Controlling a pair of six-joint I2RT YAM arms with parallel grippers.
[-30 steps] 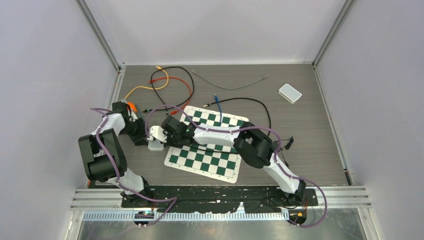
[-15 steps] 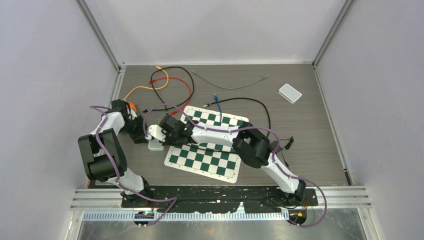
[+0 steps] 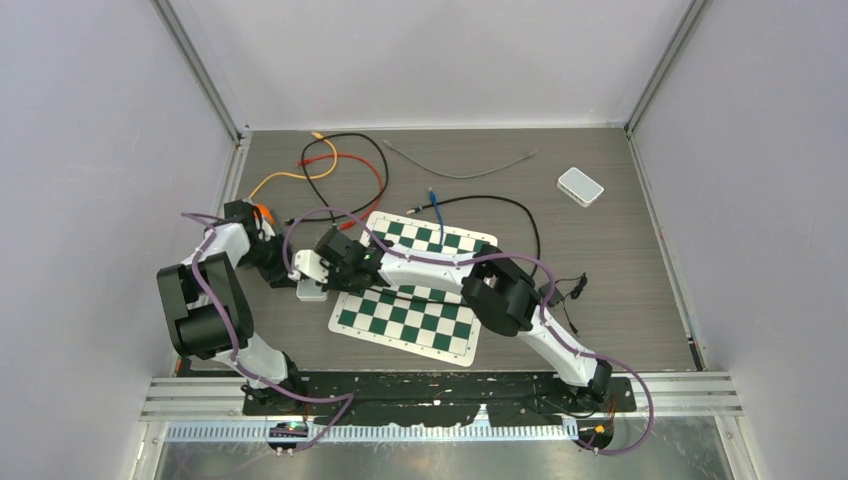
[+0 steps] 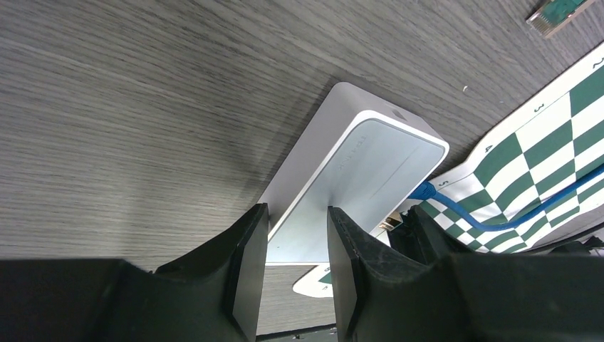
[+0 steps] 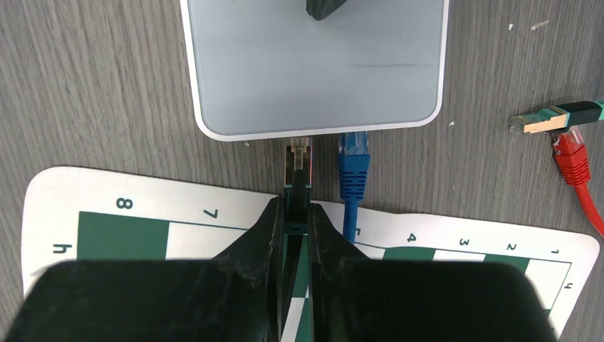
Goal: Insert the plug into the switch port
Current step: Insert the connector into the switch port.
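R end effector (image 5: pixel 298 214) pinched shut on plug (image 5: pixel 299 158) boot; tip at switch (image 5: pixel 313 71) port, beside 1 blue plug (image 5: pixel 354 160), prob. not fully seated. L end effector (image 4: pixel 298 214) clamps switch. Plug light, stiff, clip brittle: hold boot, push straight.

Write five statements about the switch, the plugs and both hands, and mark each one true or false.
1. The right hand pinches a plug whose tip is at the edge of the switch. True.
2. The blue plug lies loose, far from the switch. False: its tip meets the switch edge, apparently in a port, right beside the held plug.
3. The left hand grips the switch. True.
4. The right hand holds the red plug. False: that one lies loose, off to the side of the switch.
5. A separate white box lies far from both arms. True.
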